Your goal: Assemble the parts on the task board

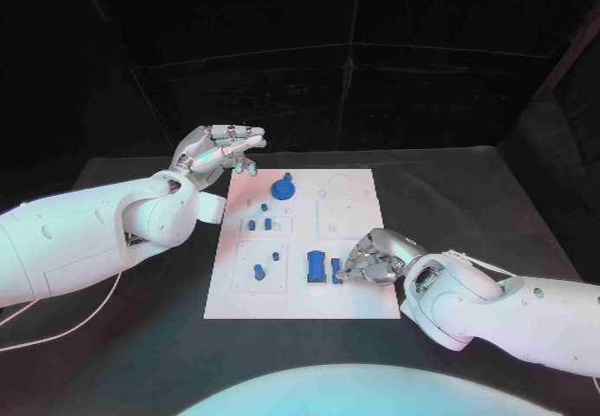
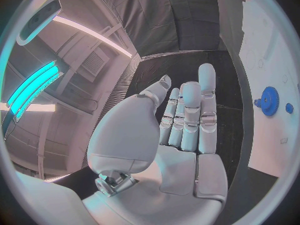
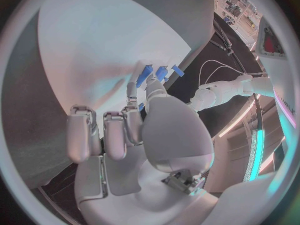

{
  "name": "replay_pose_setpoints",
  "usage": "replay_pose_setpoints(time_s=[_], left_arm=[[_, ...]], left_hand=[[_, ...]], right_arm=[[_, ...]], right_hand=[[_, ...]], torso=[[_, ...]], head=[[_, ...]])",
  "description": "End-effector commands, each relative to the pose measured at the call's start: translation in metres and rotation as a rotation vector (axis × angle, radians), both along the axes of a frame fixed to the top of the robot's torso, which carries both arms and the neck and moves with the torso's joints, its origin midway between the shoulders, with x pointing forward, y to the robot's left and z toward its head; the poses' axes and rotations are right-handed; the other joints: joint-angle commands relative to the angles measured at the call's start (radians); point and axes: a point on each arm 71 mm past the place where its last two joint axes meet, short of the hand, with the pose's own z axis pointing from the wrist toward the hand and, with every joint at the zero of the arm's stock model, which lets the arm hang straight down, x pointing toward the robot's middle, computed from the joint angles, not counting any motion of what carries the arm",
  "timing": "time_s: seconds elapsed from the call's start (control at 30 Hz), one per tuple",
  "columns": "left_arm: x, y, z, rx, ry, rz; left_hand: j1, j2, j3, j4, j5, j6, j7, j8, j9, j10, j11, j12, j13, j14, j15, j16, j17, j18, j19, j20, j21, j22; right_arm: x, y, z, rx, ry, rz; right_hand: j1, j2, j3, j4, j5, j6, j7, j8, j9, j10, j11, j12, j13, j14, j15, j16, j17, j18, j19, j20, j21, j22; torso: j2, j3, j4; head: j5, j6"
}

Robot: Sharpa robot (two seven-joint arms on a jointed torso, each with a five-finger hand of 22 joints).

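Overhead, right hand [image 1: 367, 260] fingers [image 3: 133, 87] pinching part [image 3: 145, 75]

White task board [image 1: 356, 299] on a black surface [image 1: 500, 208]. Blue parts across the board: a blue gear [image 1: 283, 187] (toothed rim plain in the left wrist view), small blue pegs [image 1: 259, 271], a blue block [image 1: 317, 266]. Silver left robot hand [image 1: 223, 149], silver right robot hand [image 1: 370, 257], both on white arms.
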Motion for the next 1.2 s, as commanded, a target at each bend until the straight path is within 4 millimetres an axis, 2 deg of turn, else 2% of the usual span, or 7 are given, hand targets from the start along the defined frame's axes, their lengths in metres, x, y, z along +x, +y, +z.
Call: replay_pose_setpoints(time_s=[0.03,0.4,0.67,0.87,0.93,1.03,1.2], left_arm=[[0.0,-0.001,0.002,-0.008,-0.006,-0.004],[0.0,0.0,0.002,-0.009,-0.006,-0.004],[0.0,0.0,0.002,-0.009,-0.007,-0.004],[0.0,0.0,0.002,-0.009,-0.007,-0.003],[0.0,0.0,0.002,-0.009,-0.006,-0.002],[0.0,0.001,0.001,-0.012,-0.002,0.002],[0.0,0.003,0.001,-0.017,0.005,0.014]], left_hand=[[0.01,0.003,-0.007,-0.001,0.0,-0.006,0.003,0.006,-0.002,-0.006,0.001,0.004,-0.001,-0.006,-0.002,-0.004,-0.001,0.013,-0.003,0.003,-0.003,-0.001],[0.01,0.003,-0.007,-0.001,0.0,-0.006,0.003,0.006,-0.002,-0.006,0.001,0.004,-0.001,-0.006,-0.002,-0.004,-0.001,0.013,-0.003,0.003,-0.003,-0.001],[0.01,0.003,-0.007,-0.001,0.0,-0.006,0.003,0.006,-0.002,-0.006,0.001,0.004,-0.001,-0.006,-0.002,-0.004,-0.001,0.013,-0.003,0.003,-0.003,-0.001],[0.01,0.003,-0.007,-0.001,0.0,-0.006,0.003,0.006,-0.002,-0.006,0.001,0.004,-0.001,-0.006,-0.002,-0.004,-0.001,0.013,-0.003,0.003,-0.003,-0.001],[0.01,0.003,-0.007,-0.001,0.0,-0.006,0.003,0.006,-0.002,-0.006,0.001,0.004,-0.001,-0.006,-0.002,-0.004,-0.001,0.013,-0.003,0.003,-0.003,-0.001],[0.01,0.003,-0.011,0.0,0.0,-0.008,0.004,0.007,-0.002,-0.009,0.002,0.007,-0.002,-0.006,-0.001,-0.003,-0.002,0.013,-0.003,0.003,-0.005,-0.003],[0.007,0.001,-0.014,0.001,-0.001,-0.01,0.005,0.007,-0.002,-0.011,0.003,0.009,-0.002,-0.007,-0.001,-0.003,-0.005,0.013,-0.002,0.003,-0.006,-0.004]], right_arm=[[-0.001,0.004,0.0,0.005,0.012,0.046],[0.0,0.005,-0.003,-0.046,0.032,0.039],[0.003,0.003,-0.003,-0.06,0.007,-0.006],[-0.001,0.002,0.002,-0.007,-0.004,0.017],[-0.004,0.001,0.003,0.036,0.004,0.057],[-0.006,-0.002,0.005,0.137,0.042,0.136],[0.009,-0.015,0.013,0.336,0.079,0.15]], right_hand=[[-0.013,-0.002,-0.01,0.0,-0.007,-0.002,0.0,-0.004,0.002,0.002,0.004,-0.003,0.088,0.073,0.008,-0.006,0.107,-0.002,-0.004,0.005,-0.006,0.116],[0.001,-0.002,-0.033,-0.01,-0.041,0.009,-0.005,0.004,0.008,0.003,0.0,0.0,0.09,0.074,0.006,-0.005,0.108,-0.003,-0.002,0.003,-0.005,0.118],[0.002,0.02,-0.042,-0.009,-0.03,0.028,-0.014,0.019,0.017,0.007,-0.007,0.005,0.093,0.074,0.0,-0.003,0.111,-0.004,0.001,-0.001,-0.002,0.122],[-0.015,0.013,-0.066,0.0,-0.017,0.021,-0.013,0.021,0.02,0.005,-0.008,0.001,0.09,0.073,-0.001,-0.007,0.106,-0.003,-0.002,-0.003,-0.006,0.118],[-0.029,0.006,-0.081,0.01,-0.025,0.003,-0.008,0.014,0.017,-0.003,-0.003,-0.015,0.08,0.069,0.001,-0.017,0.088,0.002,-0.016,-0.003,-0.02,0.102],[-0.041,0.007,-0.097,0.029,-0.045,-0.071,0.017,-0.023,0.004,-0.048,0.018,-0.099,0.028,0.058,0.017,-0.046,0.045,0.015,-0.06,0.009,-0.065,0.052],[0.011,0.026,-0.097,0.014,-0.026,-0.142,0.048,-0.059,-0.014,-0.174,0.046,-0.321,-0.119,0.012,0.042,-0.163,-0.112,0.059,-0.198,0.032,-0.222,-0.112]], torso=[[0.001,-0.0003,-0.0014],[0.001,0.0005,-0.0006],[0.001,0.0004,-0.0006],[0.0,0.0005,-0.0014],[-0.002,-0.0008,-0.0003],[-0.004,-0.0026,0.0031],[-0.01,-0.006,0.005]], head=[[0.001,-0.001],[0.0,-0.003],[0.001,-0.003],[0.002,0.0],[0.001,0.003],[-0.004,0.012],[-0.014,0.031]])
